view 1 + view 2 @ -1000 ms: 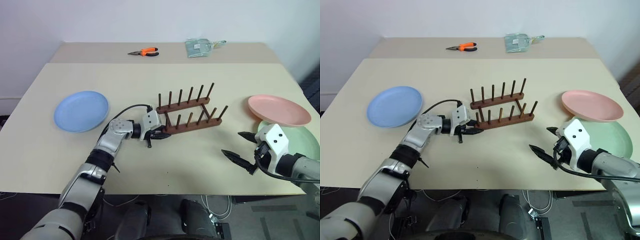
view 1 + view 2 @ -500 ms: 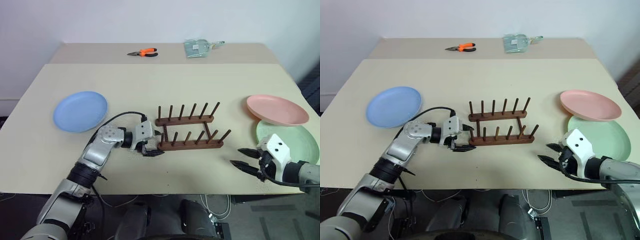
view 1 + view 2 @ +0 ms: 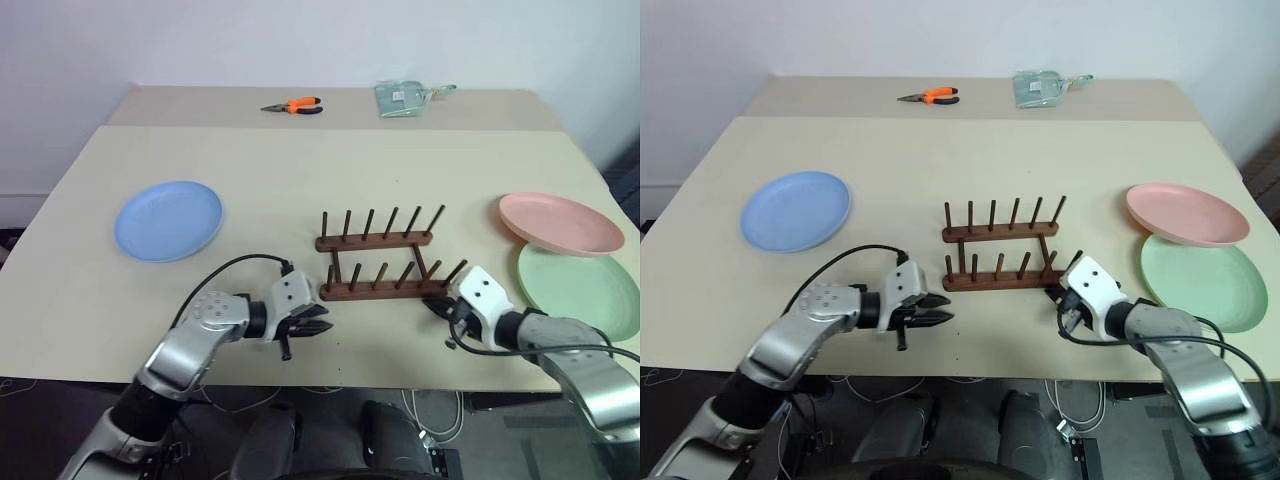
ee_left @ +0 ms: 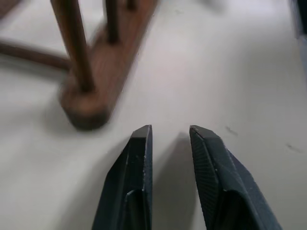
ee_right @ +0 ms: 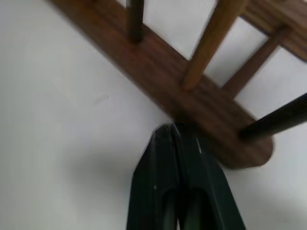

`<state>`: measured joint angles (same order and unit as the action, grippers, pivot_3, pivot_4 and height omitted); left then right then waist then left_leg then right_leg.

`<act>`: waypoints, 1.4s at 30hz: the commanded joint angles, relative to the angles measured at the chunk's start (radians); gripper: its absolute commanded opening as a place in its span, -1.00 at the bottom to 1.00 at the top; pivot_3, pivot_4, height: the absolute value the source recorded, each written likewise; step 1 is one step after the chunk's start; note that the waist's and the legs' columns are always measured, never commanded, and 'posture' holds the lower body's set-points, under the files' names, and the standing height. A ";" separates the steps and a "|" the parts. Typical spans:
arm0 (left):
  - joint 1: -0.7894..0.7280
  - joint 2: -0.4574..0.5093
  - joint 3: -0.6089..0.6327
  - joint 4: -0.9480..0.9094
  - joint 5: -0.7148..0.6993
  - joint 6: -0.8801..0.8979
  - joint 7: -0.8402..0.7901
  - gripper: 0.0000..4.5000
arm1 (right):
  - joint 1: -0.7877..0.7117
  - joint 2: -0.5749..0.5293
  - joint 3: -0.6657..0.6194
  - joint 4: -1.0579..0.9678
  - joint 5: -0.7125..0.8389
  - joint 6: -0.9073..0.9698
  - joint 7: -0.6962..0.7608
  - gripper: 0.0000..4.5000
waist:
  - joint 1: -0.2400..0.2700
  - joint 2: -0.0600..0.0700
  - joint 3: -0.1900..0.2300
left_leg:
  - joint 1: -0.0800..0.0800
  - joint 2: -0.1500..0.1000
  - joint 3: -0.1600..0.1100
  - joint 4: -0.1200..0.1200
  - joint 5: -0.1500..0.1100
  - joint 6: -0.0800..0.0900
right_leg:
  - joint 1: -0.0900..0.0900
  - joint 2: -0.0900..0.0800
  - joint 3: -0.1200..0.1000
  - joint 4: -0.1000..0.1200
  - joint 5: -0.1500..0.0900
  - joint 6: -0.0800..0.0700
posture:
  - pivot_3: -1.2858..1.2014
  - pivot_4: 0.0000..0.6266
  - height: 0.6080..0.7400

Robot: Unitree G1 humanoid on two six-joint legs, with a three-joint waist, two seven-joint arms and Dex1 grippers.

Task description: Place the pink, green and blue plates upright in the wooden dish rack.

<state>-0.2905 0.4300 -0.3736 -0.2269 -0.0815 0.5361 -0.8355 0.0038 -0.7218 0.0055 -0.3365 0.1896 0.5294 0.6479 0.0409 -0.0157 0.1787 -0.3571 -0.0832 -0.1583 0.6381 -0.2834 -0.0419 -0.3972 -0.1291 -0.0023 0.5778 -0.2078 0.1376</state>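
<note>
The wooden dish rack (image 3: 385, 262) stands with no plates in it at the middle of the table, its rails parallel to the front edge. The blue plate (image 3: 168, 220) lies flat at the left. At the right the pink plate (image 3: 560, 222) lies with its rim over the green plate (image 3: 580, 290). My left gripper (image 3: 322, 320) is low, just short of the rack's left end (image 4: 84, 108), open by a narrow gap with nothing in it. My right gripper (image 5: 173, 128) is shut, its tips against the right end of the near rail (image 5: 201, 105).
Orange-handled pliers (image 3: 293, 105) and a pale green packet (image 3: 405, 97) lie on the far table. The front table edge runs just below both grippers. Bare tabletop lies between the blue plate and the rack.
The rack turned from slanted to parallel with the table edge. My left gripper drew back from its left end. My right gripper moved left to the rack's right end and shut.
</note>
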 commanded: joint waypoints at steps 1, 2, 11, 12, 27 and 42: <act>-0.050 -0.065 0.013 0.162 0.107 -0.018 0.192 -0.50 | -0.077 0.056 0.051 0.108 -0.089 -0.056 -0.079 -1.00 | -0.002 -0.001 -0.001 | 0.001 0.000 0.000 0.001 0.000 0.000 | 0.001 0.001 0.000 0.000 0.000 0.000 | 0.03 -0.52 1.00; -0.065 -0.081 0.024 0.196 0.115 -0.021 0.222 -0.50 | -0.100 0.070 0.060 0.136 -0.107 -0.067 -0.095 -1.00 | -0.003 0.000 -0.001 | 0.001 0.000 0.000 0.001 0.000 0.000 | 0.001 0.001 0.000 0.000 0.000 0.000 | 0.03 -0.52 1.00; -0.103 -0.087 0.060 0.289 0.106 -0.085 0.281 -0.50 | -0.173 0.080 0.039 0.212 -0.127 -0.134 -0.078 -1.00 | -0.013 0.002 -0.004 | 0.002 0.003 -0.001 0.001 0.000 0.000 | -0.001 0.005 0.000 0.004 0.003 0.003 | 0.03 -0.52 1.00; -0.096 -0.081 0.058 0.278 0.105 -0.091 0.275 -0.52 | -0.167 0.054 0.016 0.187 -0.110 -0.131 -0.048 -0.89 | -0.013 0.002 -0.004 | 0.001 0.003 -0.001 0.001 0.000 0.000 | -0.002 0.005 0.000 0.004 0.003 0.003 | 0.03 -0.52 1.00; -0.057 -0.039 0.089 0.016 -0.064 -0.096 0.093 -0.53 | -0.229 -0.377 -0.107 0.501 -0.359 -0.460 0.005 0.23 | -0.028 0.005 -0.002 | 0.000 0.005 0.004 -0.002 0.000 0.000 | -0.004 0.005 0.002 0.000 0.002 -0.001 | 0.03 -0.52 1.00; -0.027 -0.011 0.094 -0.037 -0.069 -0.084 0.091 -0.53 | -0.376 -0.315 -0.127 0.615 -0.290 -0.567 -0.034 -0.99 | -0.036 0.005 -0.001 | 0.001 0.006 0.018 -0.003 0.000 0.001 | -0.008 0.006 0.016 0.001 0.003 -0.001 | 0.03 -0.52 1.00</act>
<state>-0.3171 0.4154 -0.2979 -0.2240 -0.1400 0.4557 -0.7405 -0.3437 -1.0371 -0.0291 0.3871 -0.1903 -0.0598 0.6026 0.0053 -0.0107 0.1775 -0.3555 -0.0772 -0.1401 0.6346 -0.2833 -0.0414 -0.4053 -0.1223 0.0139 0.5791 -0.2040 0.1374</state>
